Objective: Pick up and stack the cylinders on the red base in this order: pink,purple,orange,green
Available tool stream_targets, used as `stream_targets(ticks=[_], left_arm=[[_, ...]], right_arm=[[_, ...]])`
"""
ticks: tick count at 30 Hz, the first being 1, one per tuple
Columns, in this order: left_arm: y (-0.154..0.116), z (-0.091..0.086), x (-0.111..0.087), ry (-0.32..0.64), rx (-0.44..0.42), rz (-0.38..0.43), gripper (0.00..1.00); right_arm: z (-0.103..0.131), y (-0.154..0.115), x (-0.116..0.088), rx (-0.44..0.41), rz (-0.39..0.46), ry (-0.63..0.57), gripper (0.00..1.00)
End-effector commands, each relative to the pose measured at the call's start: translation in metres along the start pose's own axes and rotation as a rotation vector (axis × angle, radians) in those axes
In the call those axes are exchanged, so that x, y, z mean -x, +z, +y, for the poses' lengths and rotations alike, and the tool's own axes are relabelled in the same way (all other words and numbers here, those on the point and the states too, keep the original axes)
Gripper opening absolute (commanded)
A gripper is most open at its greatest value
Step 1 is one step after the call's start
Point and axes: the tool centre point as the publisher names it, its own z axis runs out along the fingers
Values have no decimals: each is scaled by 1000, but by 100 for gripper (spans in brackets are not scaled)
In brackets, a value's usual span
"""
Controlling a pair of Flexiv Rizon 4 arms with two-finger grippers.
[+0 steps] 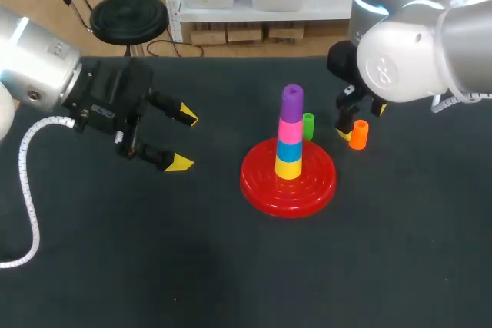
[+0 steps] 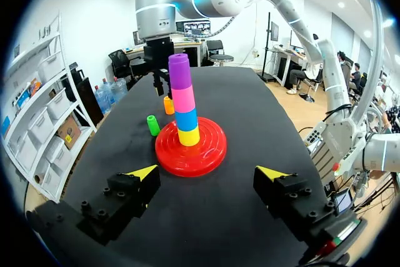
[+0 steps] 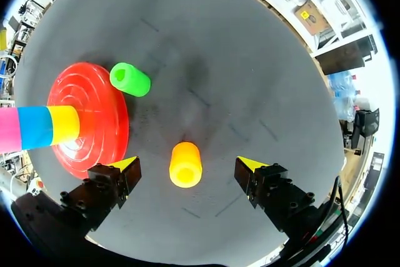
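Red base (image 1: 254, 180) lies mid-table between the two arms. The left arm comes in from the left and is held high and tilted, its left gripper (image 1: 184, 140) pointing right toward the base, fingers spread wide and empty, well apart from it. The right arm comes in from the far right, wrist turned down; its right gripper (image 3: 187, 166) hangs released, fingers either side of the orange cylinder (image 1: 359, 134) without touching it. On the base stand yellow, blue, pink cylinder (image 1: 290, 129) and purple cylinder (image 1: 292, 100) on top. The green cylinder (image 1: 308, 126) stands just beside the base's far right edge, left of the orange
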Motion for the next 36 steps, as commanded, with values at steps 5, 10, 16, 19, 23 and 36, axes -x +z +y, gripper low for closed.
stream_targets(ticks=[5, 10, 16, 19, 23, 36], left_arm=[[1, 0, -1, 2, 2, -2, 100], [1, 0, -1, 2, 2, -2, 100], [1, 0, -1, 2, 2, -2, 100], [1, 0, -1, 2, 2, -2, 100], [1, 0, -1, 2, 2, -2, 100], [1, 0, -1, 2, 2, -2, 100]], right_arm=[[-2, 1, -1, -8, 5, 9, 100], [-2, 1, 0, -10, 10, 3, 100], [-1, 1, 0, -7, 13, 2, 100], [-1, 1, -1, -3, 13, 8, 100], [-1, 1, -3, -6, 18, 15, 0], [2, 2, -6, -6, 33, 12, 0]])
